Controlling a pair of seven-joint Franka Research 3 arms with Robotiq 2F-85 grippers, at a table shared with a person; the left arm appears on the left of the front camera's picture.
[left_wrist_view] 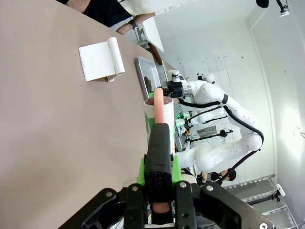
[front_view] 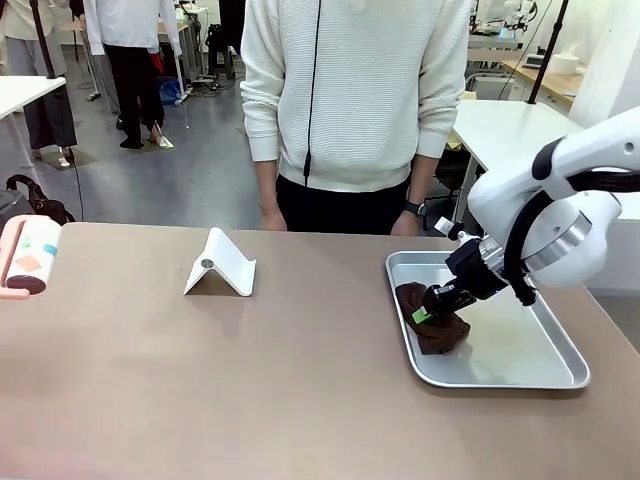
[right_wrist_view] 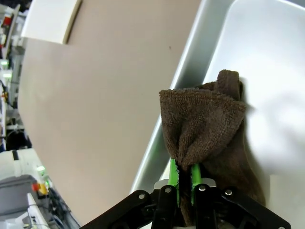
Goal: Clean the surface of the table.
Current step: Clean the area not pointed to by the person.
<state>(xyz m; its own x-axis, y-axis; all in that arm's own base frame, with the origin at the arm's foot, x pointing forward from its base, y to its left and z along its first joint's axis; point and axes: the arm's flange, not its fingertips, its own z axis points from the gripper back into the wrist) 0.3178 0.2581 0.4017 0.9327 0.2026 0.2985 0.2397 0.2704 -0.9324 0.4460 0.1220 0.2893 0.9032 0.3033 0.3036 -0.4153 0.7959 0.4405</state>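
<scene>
Table with a matte taupe-brown top spreads from the near edge to the far side. On its right part lies a shiny rectangular metal tray. Inside the tray's left half rests a dark brown terry cloth, and the right gripper has its fingers closed on a fold of it. At the left edge, the left gripper is clamped on the pink handle of a white mug. Farther, left of the middle, stands a white folded plastic stand. A person in a white sweater stands at the far side.
</scene>
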